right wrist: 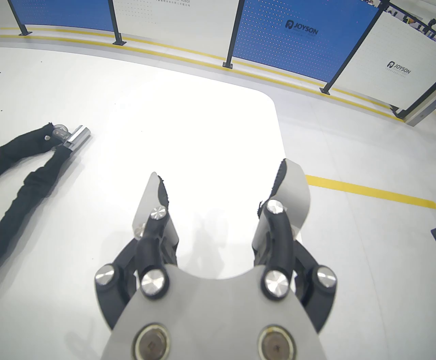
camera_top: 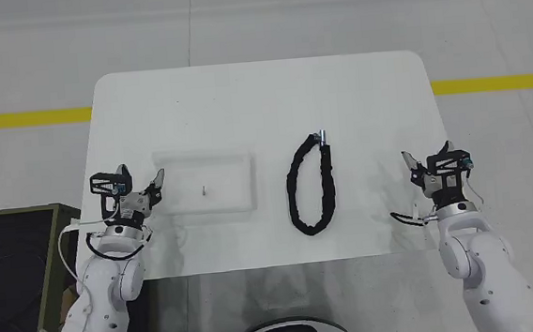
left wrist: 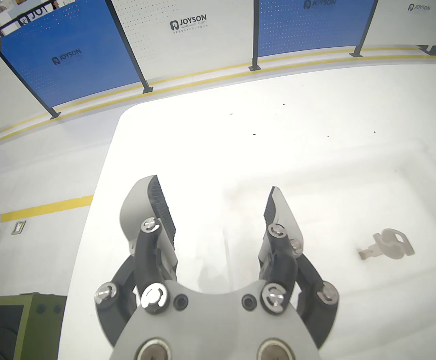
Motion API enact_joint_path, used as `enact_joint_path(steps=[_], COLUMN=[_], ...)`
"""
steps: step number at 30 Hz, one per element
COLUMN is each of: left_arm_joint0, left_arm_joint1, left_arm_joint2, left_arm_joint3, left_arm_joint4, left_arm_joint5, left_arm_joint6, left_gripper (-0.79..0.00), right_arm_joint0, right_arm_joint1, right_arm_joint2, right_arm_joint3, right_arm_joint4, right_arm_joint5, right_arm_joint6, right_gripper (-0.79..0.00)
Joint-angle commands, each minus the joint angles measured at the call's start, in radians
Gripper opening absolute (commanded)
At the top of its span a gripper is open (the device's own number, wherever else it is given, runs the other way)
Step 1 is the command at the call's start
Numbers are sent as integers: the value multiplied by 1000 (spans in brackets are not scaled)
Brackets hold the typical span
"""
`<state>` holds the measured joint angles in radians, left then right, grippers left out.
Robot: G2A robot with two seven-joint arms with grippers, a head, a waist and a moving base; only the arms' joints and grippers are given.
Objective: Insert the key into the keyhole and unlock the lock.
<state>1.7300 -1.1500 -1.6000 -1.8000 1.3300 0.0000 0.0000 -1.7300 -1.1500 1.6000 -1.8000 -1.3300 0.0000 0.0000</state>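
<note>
A small silver key (left wrist: 388,244) lies flat inside a shallow clear tray (camera_top: 238,161), seen as a tiny mark (camera_top: 203,190) from above. A black fabric-covered chain lock (camera_top: 308,186) lies in a loop at the table's middle, its shiny metal lock cylinder (right wrist: 77,135) at the far end. My left gripper (left wrist: 214,196) hovers open at the table's left edge, just left of the tray, holding nothing. My right gripper (right wrist: 221,177) hovers open near the table's right edge, well right of the lock, also holding nothing.
The white table (camera_top: 261,100) has rounded corners. A dark green box (camera_top: 16,270) stands on the floor beside the table's left front. Yellow floor tape (camera_top: 18,119) runs behind the table, and blue and white panels (left wrist: 68,54) stand beyond it.
</note>
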Motion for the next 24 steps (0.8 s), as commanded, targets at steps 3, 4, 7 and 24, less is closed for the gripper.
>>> enact_joint_path(steps=[3,4,7,24], left_arm_joint0=[-19,-24,-34,-379], left_arm_joint1=[0,0,0,4], left_arm_joint2=[-4,-7,-30,105], left_arm_joint3=[-42,-78,-210,-318], left_arm_joint4=[-7,-11,-96,-491], left_arm_joint5=[2,2,-13,212], left_arm_joint6=[-65,-101,-254,-1441], left_gripper=[0,0,0,0], right_arm_joint0=[0,0,0,0], right_arm_joint1=[0,0,0,0], right_arm_joint2=[0,0,0,0], right_arm_joint3=[0,0,0,0], right_arm_joint4=[0,0,0,0], right_arm_joint5=[0,0,0,0], right_arm_joint6=[0,0,0,0], right_gripper=[0,0,0,0])
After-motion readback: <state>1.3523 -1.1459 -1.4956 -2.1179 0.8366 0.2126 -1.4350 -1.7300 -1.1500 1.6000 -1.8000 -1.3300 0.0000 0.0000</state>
